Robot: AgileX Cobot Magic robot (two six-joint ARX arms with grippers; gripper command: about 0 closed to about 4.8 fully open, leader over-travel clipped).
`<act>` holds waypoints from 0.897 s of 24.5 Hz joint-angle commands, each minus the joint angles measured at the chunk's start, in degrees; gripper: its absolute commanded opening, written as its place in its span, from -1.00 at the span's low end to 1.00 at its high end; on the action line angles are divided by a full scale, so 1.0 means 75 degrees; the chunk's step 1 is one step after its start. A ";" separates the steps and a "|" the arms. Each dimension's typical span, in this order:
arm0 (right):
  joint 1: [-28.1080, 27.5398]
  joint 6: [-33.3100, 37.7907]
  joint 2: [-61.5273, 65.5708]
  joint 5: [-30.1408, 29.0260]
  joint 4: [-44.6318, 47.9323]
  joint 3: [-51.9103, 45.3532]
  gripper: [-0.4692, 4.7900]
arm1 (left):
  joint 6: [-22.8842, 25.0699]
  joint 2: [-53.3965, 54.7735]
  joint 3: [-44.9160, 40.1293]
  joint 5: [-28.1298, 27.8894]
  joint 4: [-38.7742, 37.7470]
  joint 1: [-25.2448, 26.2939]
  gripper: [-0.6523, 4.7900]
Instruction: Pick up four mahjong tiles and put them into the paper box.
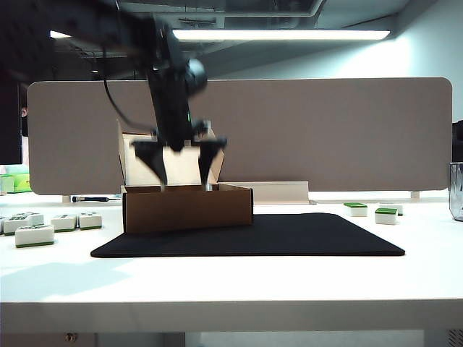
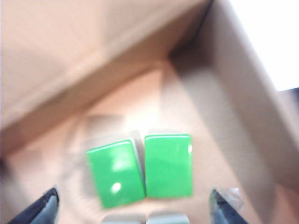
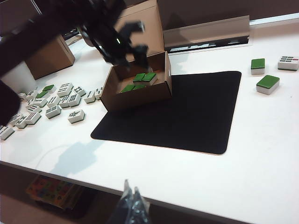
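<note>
Left gripper (image 1: 184,170) hangs spread wide over the paper box (image 1: 188,208) on the exterior camera — nothing between the fingers. Your left wrist camera shows two green-backed tiles (image 2: 140,171) side by side on the box floor, jaws clear on either side. Right wrist camera: right gripper (image 3: 132,205) parked near, looks pressed together, and four green tiles (image 3: 138,82) sit in the box. They look hard, light, slick — pinch the short sides.

We see 4 bright green mahjong tiles (image 3: 139,82) in the brown paper box (image 3: 140,95) on a black mat (image 3: 187,116).
</note>
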 commanded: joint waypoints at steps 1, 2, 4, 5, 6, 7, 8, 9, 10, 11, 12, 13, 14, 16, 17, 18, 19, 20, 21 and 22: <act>0.0003 -0.0020 -0.0090 0.0003 -0.0003 0.0026 -0.83 | 0.0460 -0.0799 0.0079 -0.0437 -0.0463 0.0038 0.74; 0.0003 -0.0023 -0.0090 0.0003 -0.0009 0.0023 -0.83 | 0.0460 -0.0994 0.0085 -0.0755 -0.0676 0.0082 0.73; 0.0003 -0.0020 -0.0090 0.0000 -0.0020 0.0023 -0.83 | 0.0629 -0.1612 0.0087 -0.1871 -0.1545 0.0195 0.72; 0.0003 -0.0020 -0.0090 0.0000 -0.0023 0.0023 -0.83 | 0.0615 -0.1728 0.0087 -0.1973 -0.1547 0.0245 0.72; 0.0003 -0.0023 -0.0090 0.0000 -0.0032 0.0023 -0.83 | 0.0618 -0.1897 0.0087 -0.1915 -0.1547 0.0373 0.72; 0.0003 -0.0023 -0.0090 -0.0009 -0.0047 0.0023 -0.83 | 0.0609 -0.2078 0.0087 -0.1839 -0.1547 0.0469 0.72; 0.0006 -0.0020 -0.0090 -0.0009 -0.0076 0.0023 -0.83 | 0.0609 -0.2282 0.0087 -0.1845 -0.1553 0.0490 0.72; 0.0006 -0.0023 -0.0090 -0.0006 -0.0108 0.0023 -0.83 | 0.0618 -0.2454 0.0087 -0.1816 -0.1553 0.0571 0.72; 0.0006 -0.0020 -0.0090 0.0000 -0.0122 0.0023 -0.83 | 0.0612 -0.2632 0.0087 -0.1763 -0.1553 0.0656 0.72; 0.0006 -0.0020 -0.0090 -0.0009 -0.0125 0.0023 -0.83 | 0.0612 -0.2859 0.0087 -0.1708 -0.1553 0.0673 0.72; 0.0006 -0.0020 -0.0090 -0.0015 -0.0122 0.0023 -0.83 | 0.0618 -0.3080 0.0087 -0.1702 -0.1553 0.0682 0.72; 0.0006 -0.0020 -0.0090 -0.0012 -0.0125 0.0023 -0.83 | 0.0618 -0.3436 0.0087 -0.1699 -0.1553 0.0804 0.71; 0.0006 -0.0020 -0.0090 -0.0009 -0.0122 0.0023 -0.83 | 0.0612 -0.3652 0.0087 -0.1699 -0.1556 0.0851 0.70; 0.0006 -0.0020 -0.0090 -0.0009 -0.0122 0.0023 -0.83 | 0.0621 -0.4028 0.0087 -0.1705 -0.1565 0.0851 0.70; 0.0006 -0.0023 -0.0090 -0.0009 -0.0122 0.0023 -0.83 | 0.0627 -0.4223 0.0087 -0.1705 -0.1568 0.0854 0.70; 0.0006 -0.0020 -0.0090 -0.0012 -0.0122 0.0023 -0.83 | 0.0629 -0.4383 0.0087 -0.1708 -0.1574 0.0854 0.70; 0.0003 -0.0020 -0.0090 -0.0015 -0.0122 0.0023 -0.83 | 0.0676 -0.4567 0.0087 -0.1705 -0.1582 0.0854 0.70; 0.0003 -0.0020 -0.0090 -0.0017 -0.0125 0.0023 -0.83 | 0.0775 -0.4715 0.0085 -0.1705 -0.1588 0.0854 0.70; 0.0003 -0.0020 -0.0090 -0.0017 -0.0134 0.0023 -0.83 | 0.0790 -0.4925 0.0076 -0.1702 -0.1591 0.0854 0.70; 0.0009 -0.0020 -0.0090 -0.0012 -0.0178 0.0026 -0.83 | 0.0793 -0.5202 0.0044 -0.1702 -0.1597 0.0851 0.70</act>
